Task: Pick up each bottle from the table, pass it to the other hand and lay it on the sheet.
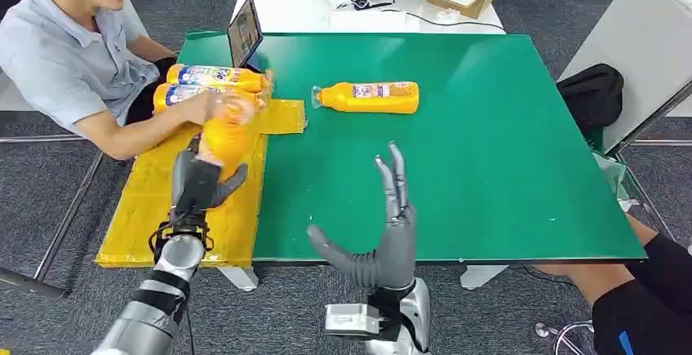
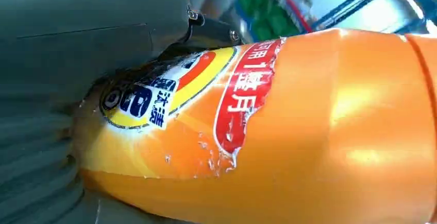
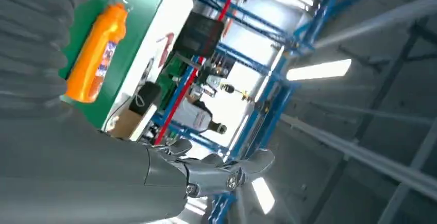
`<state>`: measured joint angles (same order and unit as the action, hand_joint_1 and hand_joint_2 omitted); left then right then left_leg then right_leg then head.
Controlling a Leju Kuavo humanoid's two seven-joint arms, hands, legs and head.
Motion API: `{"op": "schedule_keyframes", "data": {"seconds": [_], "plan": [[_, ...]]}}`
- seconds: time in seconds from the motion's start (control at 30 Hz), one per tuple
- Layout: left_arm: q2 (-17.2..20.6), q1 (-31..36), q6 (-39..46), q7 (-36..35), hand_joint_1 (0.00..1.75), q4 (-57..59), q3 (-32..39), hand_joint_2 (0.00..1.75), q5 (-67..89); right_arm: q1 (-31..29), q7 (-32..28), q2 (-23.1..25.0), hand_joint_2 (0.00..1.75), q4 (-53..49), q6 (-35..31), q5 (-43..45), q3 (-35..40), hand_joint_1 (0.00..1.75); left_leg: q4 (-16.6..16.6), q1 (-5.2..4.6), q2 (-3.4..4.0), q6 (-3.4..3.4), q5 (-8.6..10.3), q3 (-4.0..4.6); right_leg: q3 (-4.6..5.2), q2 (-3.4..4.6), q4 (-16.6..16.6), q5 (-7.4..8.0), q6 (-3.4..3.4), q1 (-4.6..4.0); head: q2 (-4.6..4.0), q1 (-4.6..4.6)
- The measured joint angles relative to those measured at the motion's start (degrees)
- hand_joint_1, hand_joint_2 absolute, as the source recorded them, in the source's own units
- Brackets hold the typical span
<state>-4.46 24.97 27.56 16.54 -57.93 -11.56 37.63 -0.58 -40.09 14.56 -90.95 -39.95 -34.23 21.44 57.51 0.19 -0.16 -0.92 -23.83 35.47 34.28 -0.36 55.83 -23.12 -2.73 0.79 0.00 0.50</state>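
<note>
Right hand (image 1: 390, 237) fingers apart; left hand (image 1: 198, 182) grips one of four bottles (image 1: 222, 136).

The held orange bottle (image 2: 319, 131) is glossy plastic with a torn, peeling paper label (image 2: 232, 100). The green table (image 1: 490, 143) looks matt and smooth; the yellow sheet (image 1: 147, 200) is crinkled.

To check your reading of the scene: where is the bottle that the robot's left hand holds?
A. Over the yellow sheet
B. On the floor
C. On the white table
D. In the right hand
A: the left hand grips a bottle above the sheet; the right hand is empty.
</note>
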Motion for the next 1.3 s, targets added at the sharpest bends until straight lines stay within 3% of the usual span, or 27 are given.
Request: {"op": "schedule_keyframes", "data": {"seconds": [0.3, 0.53, 0.57, 0.73, 0.77, 0.8, 0.83, 0.87, 1.03, 1.27, 1.3], "plan": [[6.49, 15.06, -4.00, -16.06, 1.75, 23.37, -4.39, 1.75, 26.50, 0.13, 0.02, -0.90, 1.75, 1.25, 0.02, 9.22, 2.08, 0.00, -0.01, 0.04, 0.06, 0.06, 0.09, -0.01, 0.01, 0.03, 0.08, 0.12, 0.16, -0.04, 0.00, -0.02], [10.34, 18.11, -8.46, -18.02, 1.75, 32.93, -6.91, 1.75, 32.75, -1.48, 0.02, -2.51, 1.75, 5.29, 0.02, 14.99, 6.12, 0.00, -0.02, 0.05, 0.18, 0.07, 0.08, 0.00, 0.05, 0.05, 0.08, 0.10, 0.18, -0.05, 0.00, -0.02], [10.58, 18.11, -9.14, -17.41, 1.75, 33.74, -7.12, 1.75, 33.03, -1.75, 0.02, -2.75, 0.00, 5.75, 0.02, 15.47, 6.58, 0.00, -0.02, 0.05, 0.17, 0.07, 0.09, 0.01, 0.05, 0.05, 0.07, 0.10, 0.18, -0.04, 0.00, -0.04], [10.97, 17.68, -13.09, -7.80, 1.75, 35.82, -6.38, 1.75, 26.92, -3.01, 0.02, -4.22, 0.00, 7.50, 0.02, 18.58, 9.11, 0.00, -0.02, 0.01, -0.04, 0.07, 0.09, 0.00, -0.03, -0.02, 0.06, 0.09, 0.17, 0.00, 0.00, -0.02], [10.97, 17.49, -13.33, -6.76, 1.50, 35.88, -6.01, 1.75, 25.97, -3.15, 0.02, -4.42, 0.00, 7.70, 0.02, 18.71, 9.40, 0.00, -0.02, 0.00, -0.05, 0.06, 0.09, 0.00, -0.04, -0.04, 0.06, 0.09, 0.17, 0.01, 0.00, -0.02], [10.99, 17.42, -13.37, -6.20, 1.05, 35.95, -5.61, 1.75, 25.33, -3.23, 0.02, -4.57, 0.00, 7.85, 0.02, 18.73, 9.60, 0.00, -0.02, 0.00, -0.08, 0.06, 0.09, 0.00, -0.05, -0.08, 0.05, 0.09, 0.17, 0.01, 0.00, -0.02], [10.95, 17.32, -13.51, -5.89, 0.47, 36.03, -5.31, 1.75, 25.16, -3.32, 0.02, -4.72, 0.00, 8.02, 0.02, 18.73, 9.71, 0.00, -0.02, 0.00, -0.08, 0.06, 0.10, -0.01, -0.06, -0.09, 0.05, 0.09, 0.17, 0.01, 0.00, -0.04], [10.90, 17.26, -13.59, -5.53, 0.19, 36.12, -5.03, 1.75, 24.77, -3.45, 0.02, -4.92, 0.00, 8.20, 0.02, 18.75, 9.92, 0.00, -0.02, 0.00, -0.06, 0.06, 0.10, -0.03, -0.06, -0.08, 0.05, 0.09, 0.17, 0.01, 0.00, -0.02], [9.63, 16.76, -15.80, -0.67, 0.19, 36.14, -2.84, 1.75, 20.41, -3.71, 0.02, -5.25, 0.00, 8.70, 0.02, 18.49, 10.21, 0.00, -0.02, 0.01, -0.14, 0.05, 0.12, -0.10, -0.16, -0.17, 0.06, 0.09, 0.17, 0.00, 0.00, -0.02], [8.70, 16.71, -16.28, 0.05, 0.19, 36.12, -1.79, 1.75, 19.72, -3.91, 0.02, -5.29, 0.00, 8.85, 0.02, 18.38, 10.43, 0.00, -0.02, 0.00, -0.11, 0.05, 0.12, -0.16, -0.23, -0.16, 0.06, 0.10, 0.17, 0.00, 0.00, -0.02], [8.08, 16.64, -16.32, 0.23, 0.02, 36.12, -1.07, 1.75, 19.43, -3.92, 0.02, -5.33, 0.00, 9.05, 0.02, 18.40, 10.45, 0.00, -0.02, 0.00, -0.10, 0.05, 0.12, -0.17, -0.24, -0.16, 0.05, 0.10, 0.17, 0.00, 0.00, -0.02]]}}
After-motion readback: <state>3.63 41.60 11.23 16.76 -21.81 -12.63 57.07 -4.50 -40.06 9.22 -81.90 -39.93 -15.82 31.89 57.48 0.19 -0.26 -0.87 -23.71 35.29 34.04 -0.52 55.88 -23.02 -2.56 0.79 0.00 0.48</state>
